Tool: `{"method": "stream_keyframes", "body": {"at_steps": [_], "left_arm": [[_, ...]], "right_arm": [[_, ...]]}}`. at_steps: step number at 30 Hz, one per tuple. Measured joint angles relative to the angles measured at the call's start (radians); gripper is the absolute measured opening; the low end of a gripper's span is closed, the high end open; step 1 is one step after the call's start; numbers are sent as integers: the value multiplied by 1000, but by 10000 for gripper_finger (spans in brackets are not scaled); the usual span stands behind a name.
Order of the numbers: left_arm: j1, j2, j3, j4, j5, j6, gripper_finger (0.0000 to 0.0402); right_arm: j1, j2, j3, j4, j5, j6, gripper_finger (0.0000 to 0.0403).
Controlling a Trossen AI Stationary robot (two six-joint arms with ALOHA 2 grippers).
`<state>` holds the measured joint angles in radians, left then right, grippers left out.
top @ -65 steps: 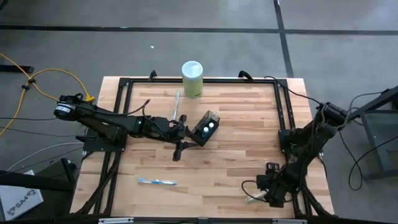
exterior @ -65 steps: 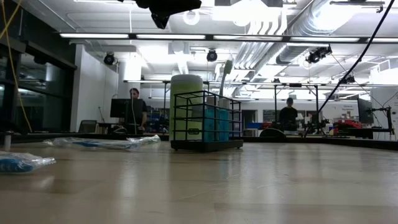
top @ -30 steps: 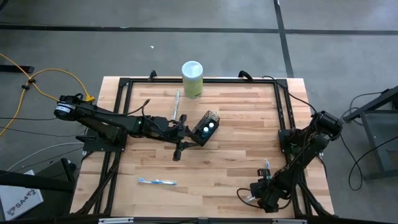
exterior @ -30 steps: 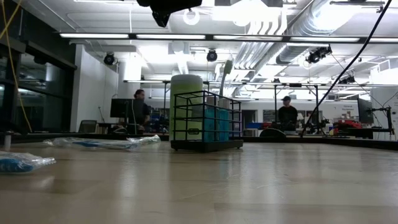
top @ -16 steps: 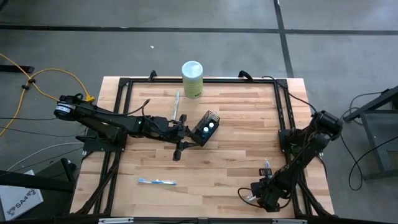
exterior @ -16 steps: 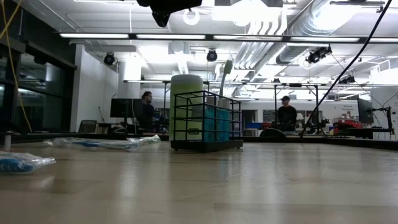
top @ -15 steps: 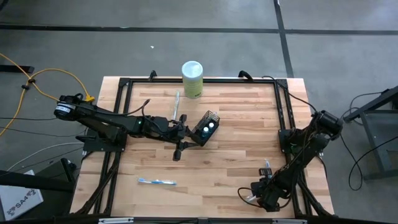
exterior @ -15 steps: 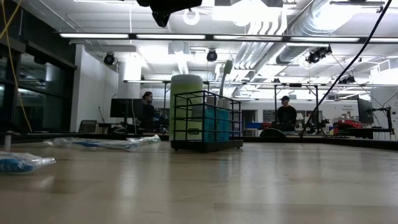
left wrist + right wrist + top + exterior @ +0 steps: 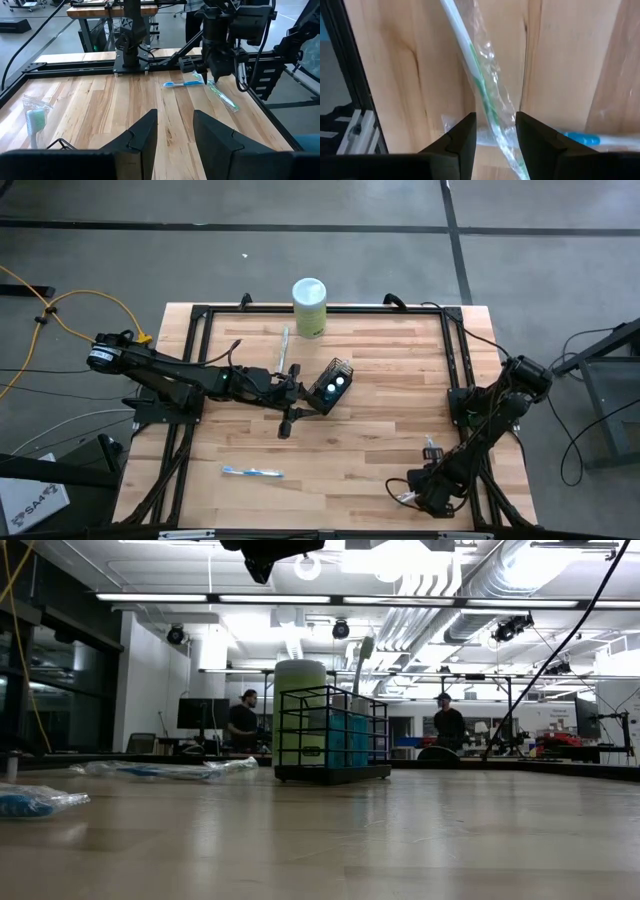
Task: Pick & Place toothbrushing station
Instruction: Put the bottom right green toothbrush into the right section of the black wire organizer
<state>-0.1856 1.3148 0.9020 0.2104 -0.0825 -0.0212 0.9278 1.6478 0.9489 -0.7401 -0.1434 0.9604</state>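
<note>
The black wire-mesh holder (image 9: 335,385) stands upright on its base at mid-table, with two teal white-capped tubes (image 9: 337,384) inside; it also shows in the low view (image 9: 330,735). My left gripper (image 9: 308,393) is open and empty just left of the holder and higher than it (image 9: 175,115). My right gripper (image 9: 425,492) points down at the near right corner. Its open fingers (image 9: 495,117) stand either side of a green-and-white toothbrush in a clear wrapper (image 9: 480,90). A blue toothbrush (image 9: 590,139) lies beside it. My right gripper comes from above with its open fingers on either side of the wrapped toothbrush's handle (image 9: 492,112), which lies flat on the table. I cannot tell whether the fingers touch the wrapper.
A pale green canister with a white lid (image 9: 310,305) stands at the far edge. One wrapped toothbrush (image 9: 285,345) lies far of the left arm, another blue one (image 9: 252,472) near the front left. A black frame rail (image 9: 455,370) runs along the table's sides. People stand in the room behind (image 9: 243,720).
My right gripper has lowered slightly toward the wrapped toothbrushes. The holder and my left gripper have stayed where they were.
</note>
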Motion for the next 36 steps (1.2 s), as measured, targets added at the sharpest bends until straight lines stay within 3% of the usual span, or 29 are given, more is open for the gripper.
{"method": "stream_keyframes", "body": {"at_steps": [20,36], "left_arm": [[0,0,0,0,2,-2,120],[0,0,0,0,3,-2,120]], "right_arm": [[5,0,0,-128,-55,90,128],[96,0,0,-105,44,91,128]]}}
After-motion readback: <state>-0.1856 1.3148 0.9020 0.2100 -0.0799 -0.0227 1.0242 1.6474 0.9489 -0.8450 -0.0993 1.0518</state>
